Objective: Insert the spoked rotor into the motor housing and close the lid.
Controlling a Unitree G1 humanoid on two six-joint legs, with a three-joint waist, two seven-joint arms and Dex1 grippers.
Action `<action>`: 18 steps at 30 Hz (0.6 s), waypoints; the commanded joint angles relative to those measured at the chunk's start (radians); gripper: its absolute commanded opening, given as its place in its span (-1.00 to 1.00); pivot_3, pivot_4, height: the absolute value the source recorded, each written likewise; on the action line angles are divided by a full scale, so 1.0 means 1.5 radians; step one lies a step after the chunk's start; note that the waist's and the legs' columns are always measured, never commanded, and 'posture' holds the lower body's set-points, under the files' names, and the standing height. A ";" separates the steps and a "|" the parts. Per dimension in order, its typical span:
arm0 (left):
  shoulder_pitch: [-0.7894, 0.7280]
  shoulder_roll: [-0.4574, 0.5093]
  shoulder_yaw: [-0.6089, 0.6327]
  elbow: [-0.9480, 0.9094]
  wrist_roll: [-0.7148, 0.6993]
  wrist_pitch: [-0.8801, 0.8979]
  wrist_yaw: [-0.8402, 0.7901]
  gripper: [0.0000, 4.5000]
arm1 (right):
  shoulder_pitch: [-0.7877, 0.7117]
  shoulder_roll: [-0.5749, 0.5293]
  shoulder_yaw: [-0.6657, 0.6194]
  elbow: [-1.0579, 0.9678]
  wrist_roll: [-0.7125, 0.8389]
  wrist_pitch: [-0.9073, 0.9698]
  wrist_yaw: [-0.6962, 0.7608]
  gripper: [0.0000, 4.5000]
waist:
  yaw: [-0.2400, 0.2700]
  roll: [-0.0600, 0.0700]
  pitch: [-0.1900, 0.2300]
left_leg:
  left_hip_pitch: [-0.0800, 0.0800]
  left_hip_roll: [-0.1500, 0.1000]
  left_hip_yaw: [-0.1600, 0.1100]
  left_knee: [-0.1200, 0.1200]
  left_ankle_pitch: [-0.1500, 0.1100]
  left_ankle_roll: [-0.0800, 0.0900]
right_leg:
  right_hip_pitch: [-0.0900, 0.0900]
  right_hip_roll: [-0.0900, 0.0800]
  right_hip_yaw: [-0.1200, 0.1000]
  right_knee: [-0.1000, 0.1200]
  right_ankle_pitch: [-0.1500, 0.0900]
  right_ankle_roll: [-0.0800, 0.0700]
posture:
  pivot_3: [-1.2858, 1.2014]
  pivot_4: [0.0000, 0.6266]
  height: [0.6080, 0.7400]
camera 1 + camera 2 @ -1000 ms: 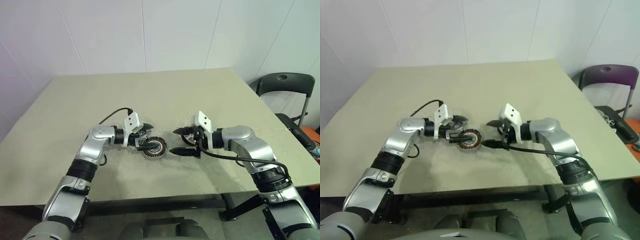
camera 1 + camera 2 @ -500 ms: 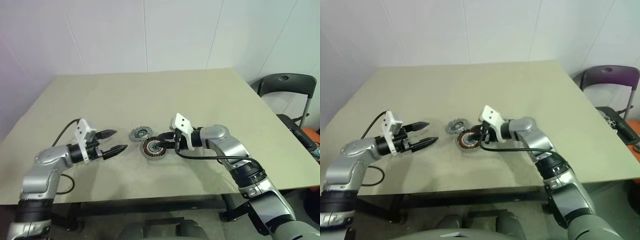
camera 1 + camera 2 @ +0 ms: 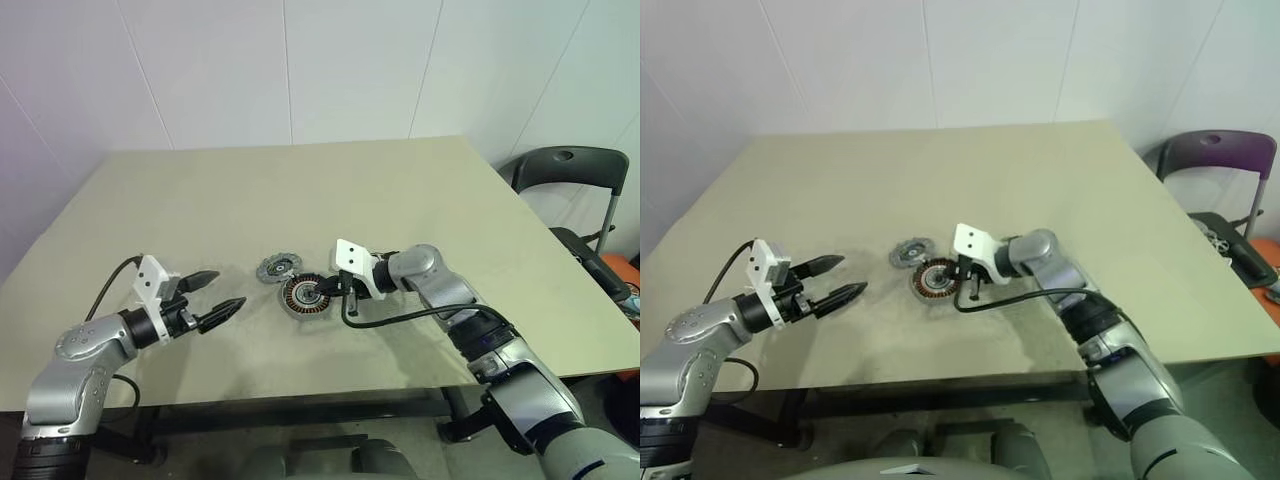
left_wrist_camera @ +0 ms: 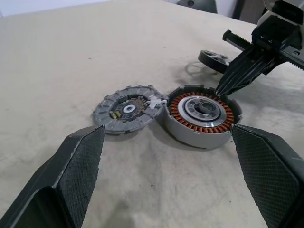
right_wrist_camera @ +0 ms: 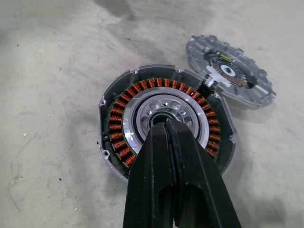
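The motor housing, a round part with copper windings around a silver centre, lies flat on the table. Touching its edge lies the grey scalloped lid, flat on the table. My right gripper is shut with nothing between its fingers, and its tips rest over the housing's silver hub. The spoked rotor lies on the table just behind that gripper's fingers. My left gripper hovers open to the left of both parts, pointing at them, a short way off.
A thin ring of shadow lies beside the rotor. The beige table stretches bare behind the parts. A dark chair stands off the table's right side.
My left gripper has pulled back to the left, away from the housing, staying open. My right gripper has shut and come left and down onto the housing's centre.
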 commanded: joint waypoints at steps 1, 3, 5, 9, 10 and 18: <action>0.001 0.006 0.022 -0.020 -0.013 -0.013 0.007 1.00 | -0.030 0.007 0.004 0.014 -0.019 -0.035 0.013 -0.99 | 0.000 0.000 0.000 | 0.000 0.000 0.000 0.000 0.000 0.000 | 0.000 0.000 0.000 0.000 0.000 0.000 | 0.03 -1.00 1.00; 0.001 0.006 0.025 -0.019 -0.012 -0.016 0.010 1.00 | -0.034 0.011 0.005 0.023 -0.025 -0.044 0.015 -0.99 | 0.000 0.000 0.000 | 0.000 0.000 0.000 0.000 0.000 0.000 | 0.000 0.000 0.000 0.000 0.000 0.000 | 0.03 -1.00 1.00; 0.000 0.005 0.028 -0.016 -0.012 -0.019 0.014 1.00 | -0.039 0.017 0.004 0.032 -0.029 -0.050 0.015 -0.99 | 0.000 0.000 0.000 | 0.000 0.000 0.000 0.000 0.000 0.000 | 0.000 0.000 0.000 0.000 0.000 0.000 | 0.03 -1.00 1.00; 0.002 0.004 0.029 -0.016 -0.014 -0.022 0.018 1.00 | -0.047 0.026 0.005 0.049 -0.041 -0.065 0.012 -0.99 | 0.000 0.000 0.000 | 0.000 0.000 0.000 0.000 0.000 0.000 | 0.000 0.000 0.000 0.000 0.000 0.000 | 0.03 -1.00 1.00; 0.002 0.004 0.028 -0.016 -0.014 -0.023 0.018 1.00 | -0.049 0.028 0.006 0.053 -0.044 -0.069 0.012 -0.99 | 0.000 0.000 0.000 | 0.000 0.000 0.000 0.000 0.000 0.000 | 0.000 0.000 0.000 0.000 0.000 0.000 | 0.03 -1.00 1.00; 0.000 0.001 0.024 -0.013 -0.015 -0.028 0.024 1.00 | -0.060 0.042 0.013 0.088 -0.073 -0.099 0.009 -0.99 | 0.000 0.000 0.000 | 0.000 0.000 0.000 0.000 0.000 0.000 | 0.000 0.000 0.000 0.000 0.000 0.000 | 0.03 -1.00 1.00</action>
